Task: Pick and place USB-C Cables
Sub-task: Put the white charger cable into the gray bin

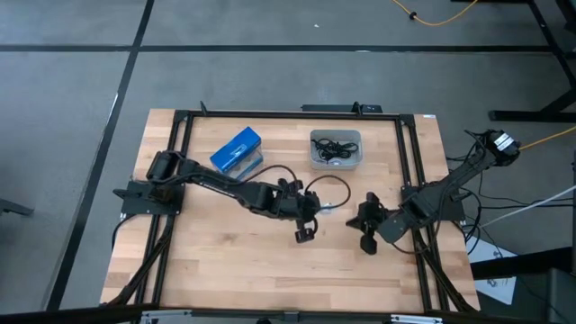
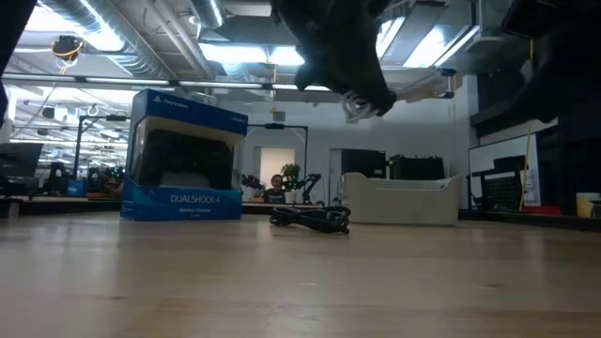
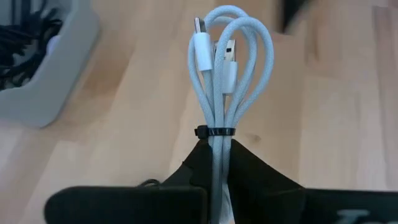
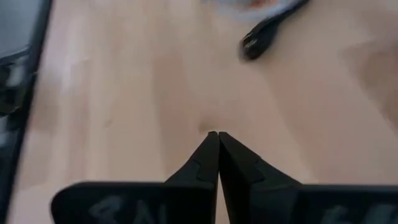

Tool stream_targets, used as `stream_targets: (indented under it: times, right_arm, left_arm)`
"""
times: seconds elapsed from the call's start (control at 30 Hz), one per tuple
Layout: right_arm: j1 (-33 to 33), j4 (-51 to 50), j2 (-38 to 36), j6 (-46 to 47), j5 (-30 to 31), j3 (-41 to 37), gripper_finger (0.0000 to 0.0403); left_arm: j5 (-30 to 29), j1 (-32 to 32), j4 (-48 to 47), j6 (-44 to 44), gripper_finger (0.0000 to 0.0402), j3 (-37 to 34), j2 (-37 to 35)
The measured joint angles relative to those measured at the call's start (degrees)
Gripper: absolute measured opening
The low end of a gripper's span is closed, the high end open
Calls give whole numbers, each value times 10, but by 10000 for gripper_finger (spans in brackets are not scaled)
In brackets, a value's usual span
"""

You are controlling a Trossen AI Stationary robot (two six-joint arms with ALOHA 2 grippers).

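Observation:
My left gripper (image 1: 322, 211) hangs over the middle of the table, shut on a silver-white USB-C cable bundle (image 3: 225, 68) tied with a black band; the low view shows this cable (image 2: 355, 105) well above the tabletop. A black cable bundle (image 2: 312, 218) lies on the wood in front of the grey bin (image 1: 336, 162). That bin holds more black cables (image 1: 333, 148). My right gripper (image 1: 367, 222) is moving, shut, to the right of the left one, touching nothing. My left gripper pinches the silver-white bundle between its two fingers (image 3: 249, 171) just behind the black band (image 3: 214, 131), and the fingers lie along the strands. The looped end with both plugs (image 3: 200, 46) sticks out past the fingertips. The bundle is lifted clear of the table.
A blue DualShock box (image 1: 237, 150) stands at the far left of the table, left of the grey bin (image 3: 37, 68). A black frame (image 1: 270, 114) runs round the wooden top. Bare wood lies toward the near edge (image 1: 270, 270).

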Motion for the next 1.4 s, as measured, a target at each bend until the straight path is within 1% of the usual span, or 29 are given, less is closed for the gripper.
stream_targets:
  times: [0.1, 0.17, 0.27, 0.4, 0.47, 0.67, 0.83, 0.87, 1.0, 1.07, 1.13, 1.27, 1.4]
  right_arm:
    - [-9, 5, 0, -40, 25, 0, 14]
    - [-16, 21, 0, -74, 20, 0, 15]
    - [-33, 42, 0, -111, -6, 0, 27]
    - [-61, 56, 0, -140, -51, 0, 65]
    - [-74, 55, 0, -150, -62, 0, 88]
    - [-102, 55, 0, -187, -65, 0, 154]
    - [-119, 69, 0, -223, -66, 0, 190]
    - [-120, 85, 0, -241, -70, 0, 193]
    - [-120, 177, 0, -332, -123, 0, 194]
    - [-120, 219, 0, -368, -132, 0, 191]
    - [-121, 238, 0, -390, -132, 0, 189]
    - [-128, 244, 0, -389, -124, 0, 188]
    - [-132, 244, 2, -372, -137, 0, 187]
  left_arm:
    - [-7, -10, -3, 1, 18, 0, 0]
    - [-10, -13, -2, 1, 18, 0, 0]
    - [-12, -13, -3, 2, 18, 0, 0]
    - [-12, -13, -4, 1, 18, 0, 0]
    - [-12, -13, -4, 1, 18, 0, 0]
    - [-12, -17, -4, 1, 18, 0, 0]
    - [-12, -21, -4, 1, 18, 0, 0]
    - [-12, -21, -4, 1, 18, 0, 0]
    - [-11, -21, -5, 1, 18, 0, 0]
    - [-11, -22, -4, 1, 18, 0, 0]
    - [-12, -21, 0, 1, 18, 1, 0]
    - [-12, -22, 4, 1, 17, 1, 0]
    - [-13, -22, 16, 1, 17, 1, 1]
